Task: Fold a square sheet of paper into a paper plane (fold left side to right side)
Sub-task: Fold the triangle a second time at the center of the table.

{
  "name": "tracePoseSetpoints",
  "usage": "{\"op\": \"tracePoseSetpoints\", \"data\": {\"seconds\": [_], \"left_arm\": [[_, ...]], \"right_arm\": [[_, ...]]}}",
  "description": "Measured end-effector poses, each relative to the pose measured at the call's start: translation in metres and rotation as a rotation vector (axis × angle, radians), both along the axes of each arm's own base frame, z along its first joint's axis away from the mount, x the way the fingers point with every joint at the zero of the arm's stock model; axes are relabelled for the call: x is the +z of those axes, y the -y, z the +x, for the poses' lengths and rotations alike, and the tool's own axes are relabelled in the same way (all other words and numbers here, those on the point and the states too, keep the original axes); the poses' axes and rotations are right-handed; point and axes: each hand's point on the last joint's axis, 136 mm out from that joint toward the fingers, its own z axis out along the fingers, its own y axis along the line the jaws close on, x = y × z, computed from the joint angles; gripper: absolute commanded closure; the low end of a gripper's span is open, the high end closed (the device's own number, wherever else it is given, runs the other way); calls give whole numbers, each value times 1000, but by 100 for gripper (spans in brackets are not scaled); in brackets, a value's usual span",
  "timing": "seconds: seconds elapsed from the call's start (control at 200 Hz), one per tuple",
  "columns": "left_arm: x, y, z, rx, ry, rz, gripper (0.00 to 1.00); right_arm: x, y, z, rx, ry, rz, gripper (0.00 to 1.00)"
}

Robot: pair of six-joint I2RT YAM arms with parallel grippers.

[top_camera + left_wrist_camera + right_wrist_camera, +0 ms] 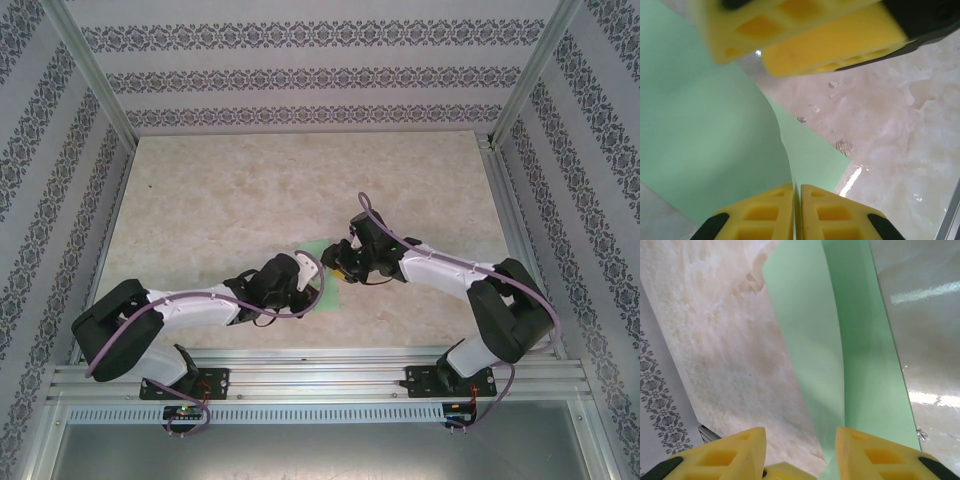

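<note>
Left gripper (796, 187) jaws clamp one edge of the thin mint-green paper sheet (705, 150), lying lengthwise ahead of the right gripper (799, 432), jaws apart.

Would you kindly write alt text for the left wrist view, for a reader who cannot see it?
The left claw, shut at the frame's bottom, pinches an edge of the square sheet of paper, which curls upward. The right claw hangs at the top, above the marbled table.
</note>
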Motion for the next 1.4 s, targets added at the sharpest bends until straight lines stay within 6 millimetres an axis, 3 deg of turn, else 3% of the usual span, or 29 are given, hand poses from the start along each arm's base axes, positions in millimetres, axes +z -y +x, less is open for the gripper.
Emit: {"op": "tracePoseSetpoints", "data": {"seconds": [0.13, 0.34, 0.475, 0.889, 1.114, 1.404], "left_arm": [[-1, -5, 3, 2, -40, -28, 89], [-2, -8, 5, -3, -83, -52, 89], [-8, -10, 7, 0, -105, -48, 90], [-8, -18, 19, 31, -121, -59, 89], [-9, -18, 26, 34, -124, -57, 89], [-14, -23, 31, 47, -127, -42, 89]], "right_arm": [[8, 10, -9, 5, 47, 4, 73], [-16, 23, -34, 21, 24, -42, 84], [-27, 20, -50, 56, 6, -62, 85], [-72, 17, -64, 91, -73, -168, 87], [-72, 8, -59, 104, -65, -183, 88], [-73, 12, -60, 118, -61, -233, 88]]}}
